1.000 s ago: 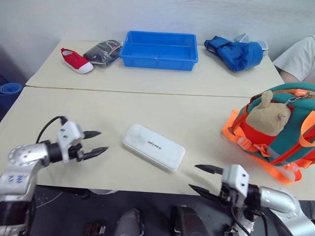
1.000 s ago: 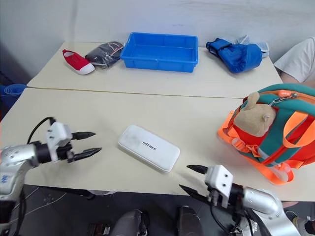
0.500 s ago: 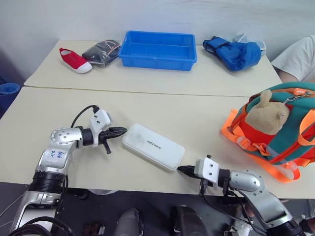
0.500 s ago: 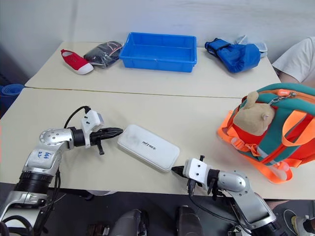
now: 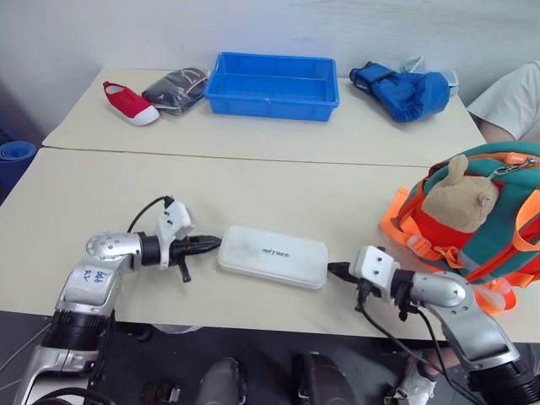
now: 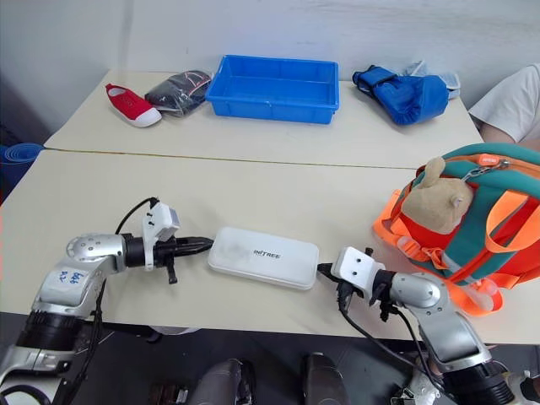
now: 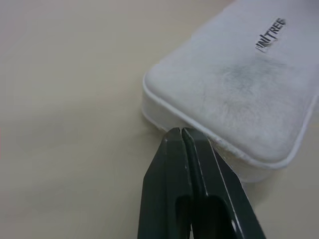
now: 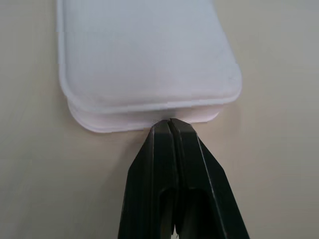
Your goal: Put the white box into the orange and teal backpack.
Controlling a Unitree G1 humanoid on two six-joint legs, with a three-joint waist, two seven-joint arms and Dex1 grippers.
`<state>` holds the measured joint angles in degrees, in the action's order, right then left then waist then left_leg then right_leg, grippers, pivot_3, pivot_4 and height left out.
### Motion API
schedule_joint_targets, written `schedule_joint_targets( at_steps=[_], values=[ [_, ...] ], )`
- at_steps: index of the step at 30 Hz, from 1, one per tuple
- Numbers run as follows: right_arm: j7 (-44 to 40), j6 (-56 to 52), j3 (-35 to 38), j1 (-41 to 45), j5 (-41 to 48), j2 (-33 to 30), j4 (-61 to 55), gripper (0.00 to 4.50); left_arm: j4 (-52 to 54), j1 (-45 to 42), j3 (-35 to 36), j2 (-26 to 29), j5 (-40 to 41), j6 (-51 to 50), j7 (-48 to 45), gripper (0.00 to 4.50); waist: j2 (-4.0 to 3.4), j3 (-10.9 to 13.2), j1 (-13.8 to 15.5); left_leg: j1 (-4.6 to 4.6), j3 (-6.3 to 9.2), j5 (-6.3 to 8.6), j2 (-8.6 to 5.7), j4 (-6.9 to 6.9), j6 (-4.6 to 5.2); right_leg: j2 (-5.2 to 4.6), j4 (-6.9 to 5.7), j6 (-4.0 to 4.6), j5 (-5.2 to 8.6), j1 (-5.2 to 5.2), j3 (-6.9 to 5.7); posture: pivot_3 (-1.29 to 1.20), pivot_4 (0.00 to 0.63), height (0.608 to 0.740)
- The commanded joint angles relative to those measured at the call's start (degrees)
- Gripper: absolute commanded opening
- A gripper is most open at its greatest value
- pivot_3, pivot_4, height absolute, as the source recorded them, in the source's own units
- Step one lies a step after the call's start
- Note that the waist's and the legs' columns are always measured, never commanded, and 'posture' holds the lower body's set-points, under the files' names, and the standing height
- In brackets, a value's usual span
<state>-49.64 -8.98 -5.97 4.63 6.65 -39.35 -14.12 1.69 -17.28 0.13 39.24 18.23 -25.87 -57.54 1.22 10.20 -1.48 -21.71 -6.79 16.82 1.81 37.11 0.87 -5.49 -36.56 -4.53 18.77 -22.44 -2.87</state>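
White box (image 5: pixel 272 256) flat on bench (image 5: pixel 337 202), backpack (image 5: pixel 481 228) well to its right | left hand (image 5: pixel 213 245), right hand (image 5: pixel 336 270): fingers pressed together, tips against opposite ends | Keep turning the box straight on the bench.

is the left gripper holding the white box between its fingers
No, the left gripper is shut, its closed tips pressing against the end of the white box rather than around it.

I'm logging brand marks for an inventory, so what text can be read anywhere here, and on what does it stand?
"UNITREE": grey lettering on top of the white box; the first letter is only partly clear.
Blue handwritten marks on the left arm's silver shell: too small to read.
No other readable text.
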Motion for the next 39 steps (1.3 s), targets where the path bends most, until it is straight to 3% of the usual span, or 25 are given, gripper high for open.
schedule_joint_targets(
  at_steps=[1, 4, 8, 12, 13, 16, 23, 28, 33, 39],
  values=[
    [-1.24, 1.11, 2.03, -0.04, 1.09, -1.52, -0.17, 0.00, 10.54, 2.90, 1.05, 0.43, 3.12, -4.56, 1.89, 0.05, -0.01, 0.01, -0.03, 0.00, 0.00, 0.00, 0.00, -0.01, 0.00, 0.00, 0.01, 0.00, 0.00, 0.00, 0.00, 0.00, 0.150, 0.740],
    [-2.11, 0.60, 2.75, -0.72, 0.84, -3.01, 0.78, 0.00, 12.85, 5.51, 2.25, 0.32, 2.22, -6.68, 5.12, 0.05, -0.02, 0.01, 0.02, 0.01, 0.00, 0.00, 0.00, -0.01, 0.00, -0.01, 0.03, 0.00, 0.00, 0.02, 0.02, 0.00, 0.150, 0.740],
    [-4.00, -1.13, 4.64, -3.53, 2.66, -5.35, -0.20, 0.00, 12.14, 5.55, 5.49, 1.78, 5.51, -21.35, 9.60, 0.05, -0.02, 0.01, 0.03, 0.01, 0.03, 0.00, 0.00, -0.02, 0.00, 0.00, 0.01, 0.00, 0.00, 0.02, 0.00, 0.00, 0.150, 0.740],
    [-4.21, -1.08, 7.72, -5.85, 3.89, -7.05, -0.71, 0.00, 10.29, 3.75, 9.17, 5.60, 13.40, -37.46, 7.51, 1.22, -0.01, 0.02, 0.03, 0.01, 0.05, 0.00, 0.01, -0.02, 0.00, 0.00, 0.03, 0.00, 0.00, 0.03, -0.01, 0.00, 0.150, 0.740],
    [-4.36, -1.02, 8.10, -6.09, 4.08, -7.28, -0.72, 0.00, 9.45, 2.78, 9.74, 6.63, 15.61, -42.26, 6.78, 1.30, -0.01, 0.02, 0.01, 0.01, 0.05, 0.00, 0.01, -0.01, -0.01, 0.00, 0.02, 0.00, 0.00, 0.04, -0.01, 0.00, 0.150, 0.740],
    [-4.49, -1.06, 8.41, -6.25, 4.31, -7.54, -0.86, 0.00, 4.91, -1.93, 10.58, 8.29, 20.16, -55.51, 6.58, 2.28, -0.01, 0.02, 0.06, 0.02, 0.07, -0.01, 0.00, -0.01, -0.03, 0.00, 0.01, 0.01, 0.01, 0.04, -0.02, 0.00, 0.150, 0.740],
    [-4.39, -0.53, 6.80, -4.85, 3.59, -6.94, -0.29, 0.00, -4.13, -12.03, 11.82, 2.12, 20.75, -65.04, 12.09, 4.44, 0.01, 0.05, 0.13, 0.01, 0.07, -0.02, -0.04, 0.02, -0.09, 0.02, 0.00, 0.01, 0.01, 0.03, -0.04, 0.00, 0.150, 0.740],
    [-4.69, 0.36, 3.83, -1.67, 2.38, -5.90, 1.02, 0.00, -9.99, -14.32, 5.97, 0.78, 27.72, -66.63, 16.67, 4.48, 0.01, 0.04, 0.10, 0.06, 0.05, -0.04, -0.04, 0.06, -0.13, 0.02, -0.07, 0.01, 0.01, 0.06, -0.01, 0.00, 0.150, 0.740],
    [-4.64, 0.29, 0.78, 1.82, 1.48, -3.91, 2.03, 0.00, -13.15, -15.48, -0.17, 1.89, 40.14, -66.63, 23.55, 4.48, 0.00, 0.04, 0.44, 0.10, 0.06, -0.03, -0.06, 0.04, -0.15, -0.03, -0.06, 0.01, 0.01, 0.09, 0.02, 0.00, 0.150, 0.740],
    [-4.73, 0.93, -1.64, 4.62, 0.40, -2.03, 3.66, 0.00, -17.80, -16.12, 1.19, -1.59, 50.49, -66.63, 35.72, 4.48, -0.02, 0.02, 1.29, 0.12, 0.06, -0.01, -0.07, 0.08, -0.14, -0.04, -0.06, 0.01, 0.01, 0.11, 0.03, 0.00, 0.150, 0.740]
  ],
)
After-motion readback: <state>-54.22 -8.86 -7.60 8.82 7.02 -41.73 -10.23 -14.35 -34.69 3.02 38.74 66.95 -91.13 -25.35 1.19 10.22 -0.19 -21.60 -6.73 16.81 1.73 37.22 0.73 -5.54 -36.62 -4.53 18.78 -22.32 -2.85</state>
